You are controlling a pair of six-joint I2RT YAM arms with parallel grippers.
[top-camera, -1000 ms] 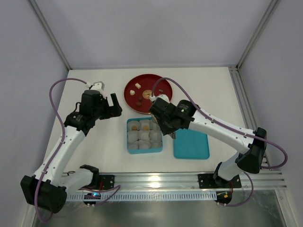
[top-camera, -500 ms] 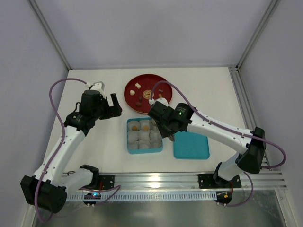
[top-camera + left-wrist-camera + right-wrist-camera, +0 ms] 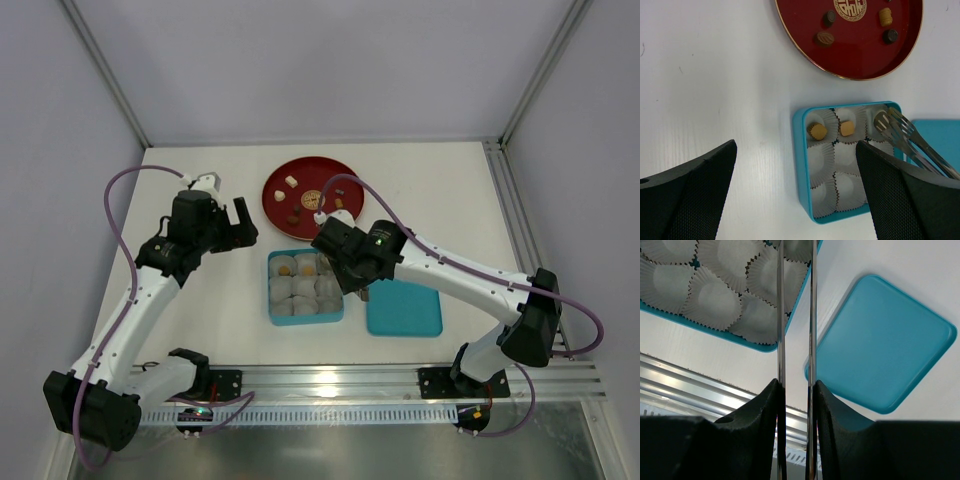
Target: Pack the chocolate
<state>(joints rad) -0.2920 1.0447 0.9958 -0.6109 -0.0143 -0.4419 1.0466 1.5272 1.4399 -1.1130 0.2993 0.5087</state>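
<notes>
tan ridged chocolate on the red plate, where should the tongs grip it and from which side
Probably pinch the tan ridged chocolate across its narrow middle, coming straight down from above. It lies lengthwise on the red plate, so its two long flanks are free for the tongs, and the dark piece sits apart off one end.

One plate [image 3: 860, 55], one box [image 3: 799, 165], one lid [image 3: 880, 345], nine paper cups [image 3: 821, 159], one tongs [image 3: 780, 315] in right claw [image 3: 796, 390], two chocolates [image 3: 816, 131] boxed left of it.
</notes>
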